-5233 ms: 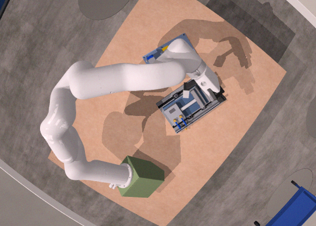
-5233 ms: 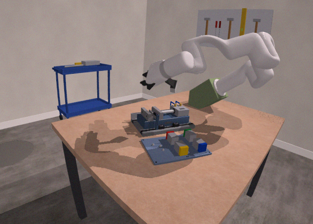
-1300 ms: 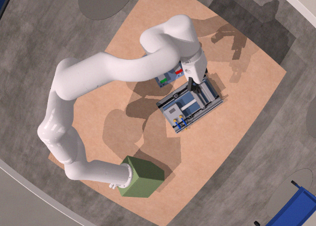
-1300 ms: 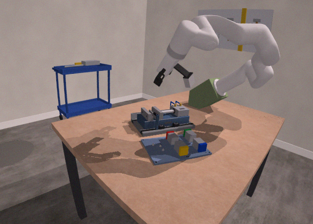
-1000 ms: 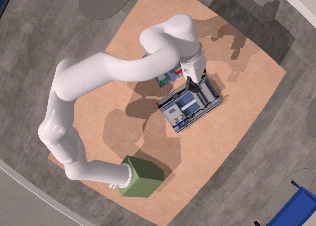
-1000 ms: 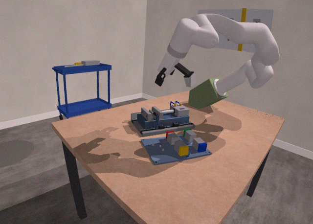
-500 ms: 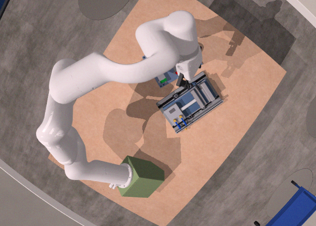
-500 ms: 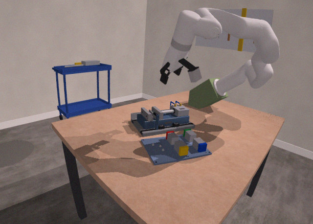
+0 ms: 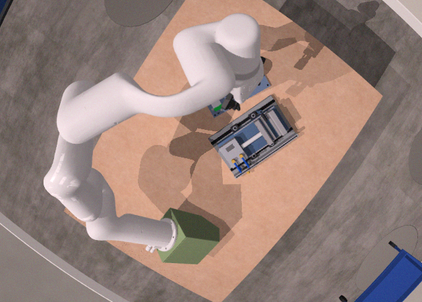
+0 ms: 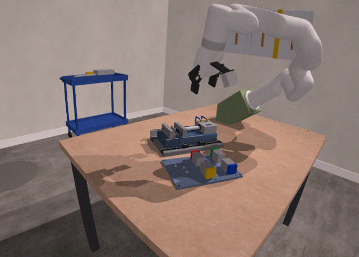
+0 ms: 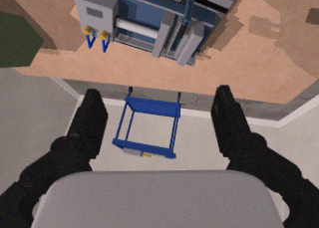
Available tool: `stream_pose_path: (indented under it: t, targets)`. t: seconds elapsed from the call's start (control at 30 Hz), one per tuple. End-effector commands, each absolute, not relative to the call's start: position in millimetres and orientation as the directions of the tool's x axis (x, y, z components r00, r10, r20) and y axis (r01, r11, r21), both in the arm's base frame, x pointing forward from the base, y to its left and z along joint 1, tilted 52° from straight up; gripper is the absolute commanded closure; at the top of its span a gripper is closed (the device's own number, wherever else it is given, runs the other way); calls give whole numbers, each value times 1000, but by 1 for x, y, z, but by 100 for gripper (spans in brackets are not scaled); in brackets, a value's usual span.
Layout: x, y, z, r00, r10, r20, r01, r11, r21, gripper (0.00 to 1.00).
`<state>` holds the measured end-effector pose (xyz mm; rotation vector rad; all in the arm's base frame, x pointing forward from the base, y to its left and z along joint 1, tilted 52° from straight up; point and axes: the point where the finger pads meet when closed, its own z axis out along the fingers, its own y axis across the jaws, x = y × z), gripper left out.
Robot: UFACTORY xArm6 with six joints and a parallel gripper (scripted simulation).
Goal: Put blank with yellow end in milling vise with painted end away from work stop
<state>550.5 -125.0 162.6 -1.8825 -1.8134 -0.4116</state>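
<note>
Nearest, across the bottom of the wrist view, the gripper (image 10: 204,88) (image 11: 158,100) hangs in the air with its fingers spread wide and nothing between them. Lower down in the exterior view, right of centre, the blank with the yellow end (image 10: 208,169) sits on the infeed plate (image 10: 181,179) (image 9: 264,85), beside blanks with red (image 10: 198,158), blue (image 10: 228,165) and green (image 10: 217,155) ends, so picking, carrying, seating and letting go all seem left to do. Those close neighbours could be knocked during the grasp. Beyond the plate, at mid-frame, stands the milling vise (image 9: 252,137) (image 10: 185,137) (image 11: 145,26), no blank showing between its jaws; its upright rod may crowd the descent. A blue cart (image 10: 94,78) (image 11: 154,108) stands far off, upper left, well out of the way.
</note>
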Motion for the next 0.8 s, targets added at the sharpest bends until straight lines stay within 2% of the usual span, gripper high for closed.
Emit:
stream_pose_path:
  t: [0.0,0.33,0.57,0.77]
  targets:
    - [551,-126,164,73,843,533,991,0,-136,0]
    - [549,-111,197,243,738,630,969,-161,-185,0]
    - [549,-111,197,243,738,630,969,-161,-185,0]
    - [548,-102,217,336,655,677,942,-252,-223,0]
